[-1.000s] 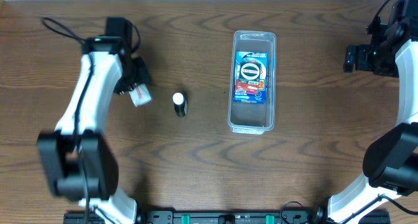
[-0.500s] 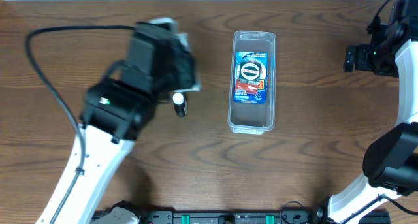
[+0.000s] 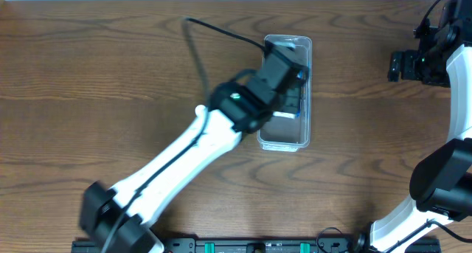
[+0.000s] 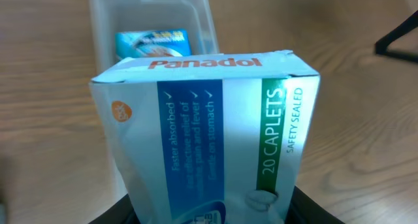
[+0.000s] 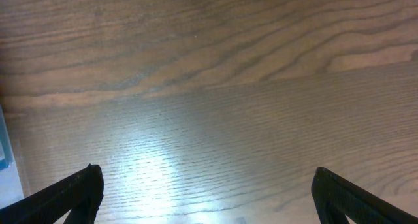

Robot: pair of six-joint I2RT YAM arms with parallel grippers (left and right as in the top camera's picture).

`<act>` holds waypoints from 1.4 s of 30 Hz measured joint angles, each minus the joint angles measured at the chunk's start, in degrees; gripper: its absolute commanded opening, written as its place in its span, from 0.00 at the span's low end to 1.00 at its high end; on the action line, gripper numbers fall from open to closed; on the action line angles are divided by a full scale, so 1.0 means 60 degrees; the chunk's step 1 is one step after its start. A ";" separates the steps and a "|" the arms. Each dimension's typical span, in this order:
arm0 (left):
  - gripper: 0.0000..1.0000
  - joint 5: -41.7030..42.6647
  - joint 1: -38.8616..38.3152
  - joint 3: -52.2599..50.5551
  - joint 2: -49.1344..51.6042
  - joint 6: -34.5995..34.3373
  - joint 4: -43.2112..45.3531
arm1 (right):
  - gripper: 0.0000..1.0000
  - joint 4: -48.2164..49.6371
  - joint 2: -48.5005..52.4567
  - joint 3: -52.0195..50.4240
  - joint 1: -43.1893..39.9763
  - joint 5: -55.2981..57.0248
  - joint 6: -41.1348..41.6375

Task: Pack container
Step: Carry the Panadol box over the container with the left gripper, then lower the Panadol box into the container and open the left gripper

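Observation:
The clear plastic container (image 3: 285,139) lies right of centre, long axis running away from me, with a blue packet (image 3: 293,105) flat inside. My left gripper (image 3: 286,70) hangs over the container's far half. In the left wrist view it (image 4: 209,214) is shut on a white, blue and green Panadol box (image 4: 209,132), held above the container (image 4: 104,18), where the blue packet (image 4: 151,42) shows below. My right gripper (image 3: 402,65) is at the far right edge, open and empty (image 5: 209,191) over bare table.
My left arm (image 3: 192,153) stretches diagonally from the front left across the table's middle to the container. A black cable (image 3: 221,32) trails from its wrist. The right arm's base (image 3: 442,186) stands at the front edge, right of centre.
My left gripper has swung from the far left, past the small bottle, to above the container, carrying the Panadol box. The arm now covers the bottle's spot. The right arm has not moved.

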 measured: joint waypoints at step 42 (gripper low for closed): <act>0.51 -0.0047 -0.0812 0.0000 0.3005 -0.0714 -0.0011 | 0.99 0.0004 0.0000 0.0000 0.0000 0.0000 0.0000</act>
